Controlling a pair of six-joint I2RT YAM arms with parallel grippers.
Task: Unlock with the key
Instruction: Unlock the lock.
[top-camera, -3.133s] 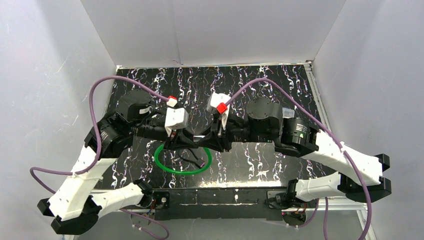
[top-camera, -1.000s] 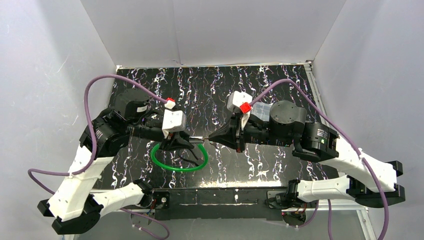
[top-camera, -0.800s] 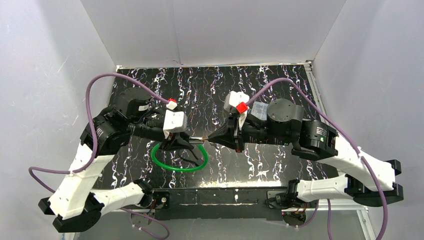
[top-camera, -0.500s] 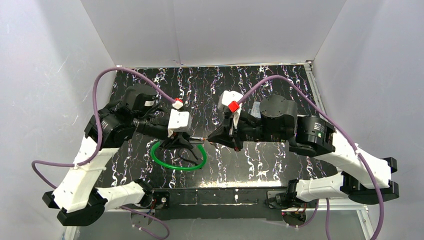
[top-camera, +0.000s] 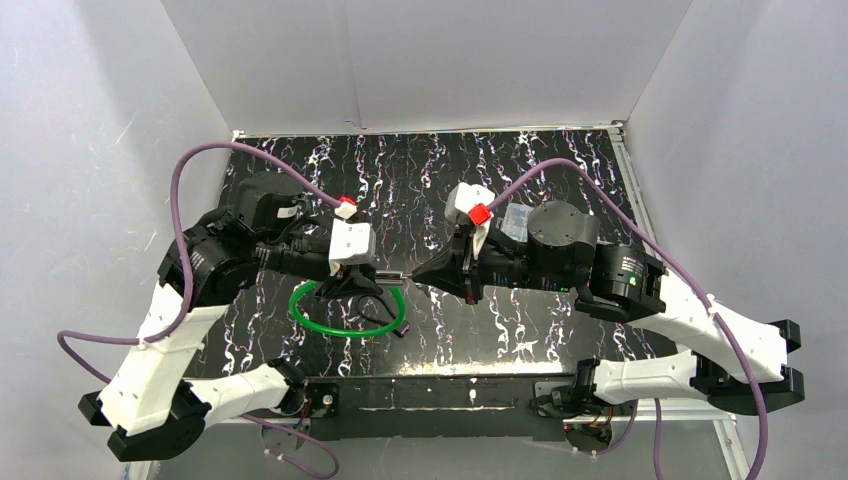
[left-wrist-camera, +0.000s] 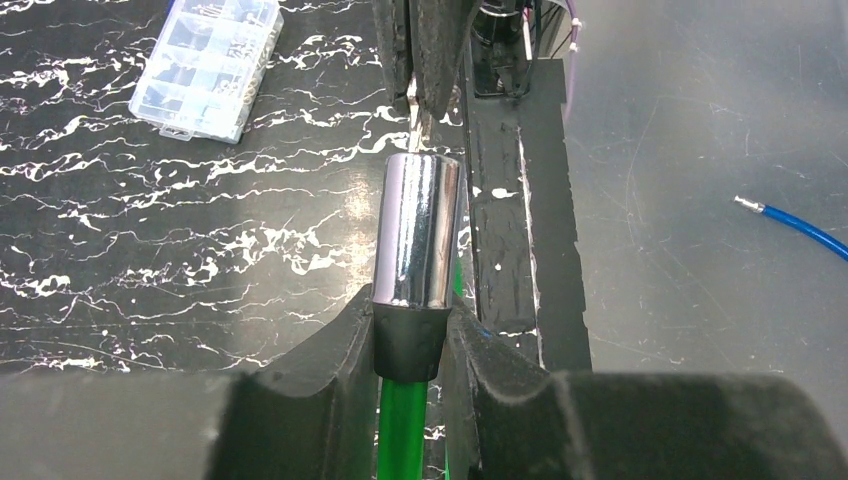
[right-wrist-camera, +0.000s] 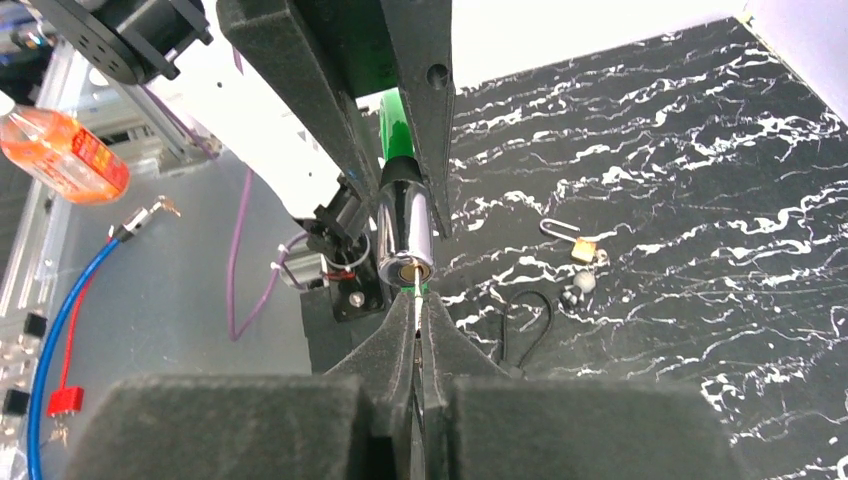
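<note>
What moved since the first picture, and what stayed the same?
The right claw, pinching the key, backed off to the right from where it crowded the left claw. The key's tip is now at the keyhole of the lock barrel. The green cable loop slid a little left. The left claw kept its grip on the lock barrel, and nothing was let go.

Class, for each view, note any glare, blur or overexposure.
Left wrist: streaky glare on the chrome lock; the left tool holding it looks soft. Right wrist: the wall is blown out white; the right tool pinching the key is blurred. Top external: evenly lit, sharp.
</note>
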